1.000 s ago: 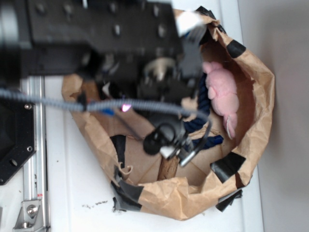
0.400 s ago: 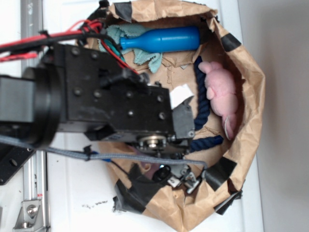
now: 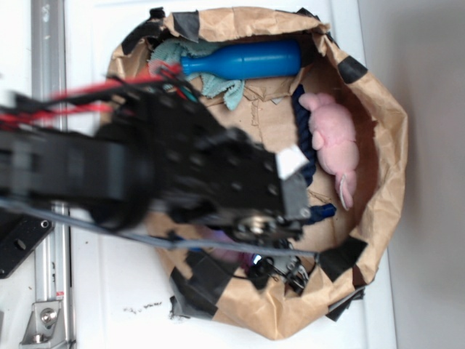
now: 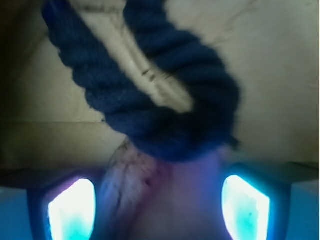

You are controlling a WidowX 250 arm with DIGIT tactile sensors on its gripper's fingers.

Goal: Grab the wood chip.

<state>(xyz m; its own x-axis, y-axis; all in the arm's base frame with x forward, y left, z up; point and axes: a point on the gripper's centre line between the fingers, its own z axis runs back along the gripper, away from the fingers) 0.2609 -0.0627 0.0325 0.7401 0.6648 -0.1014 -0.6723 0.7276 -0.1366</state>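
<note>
Gripper point(image 3: 280, 270) low in bag point(image 3: 378, 109), near table's front edge. Jaws apart, glowing pads point(image 4: 72, 210) flank pale streaked piece, prob. chip point(image 4: 127, 175), under blue rope point(image 4: 150, 95). Not clamped yet; closing + lift left.

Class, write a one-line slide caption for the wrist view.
Gripper straddles a pale streaked piece beneath a dark blue rope loop.
</note>
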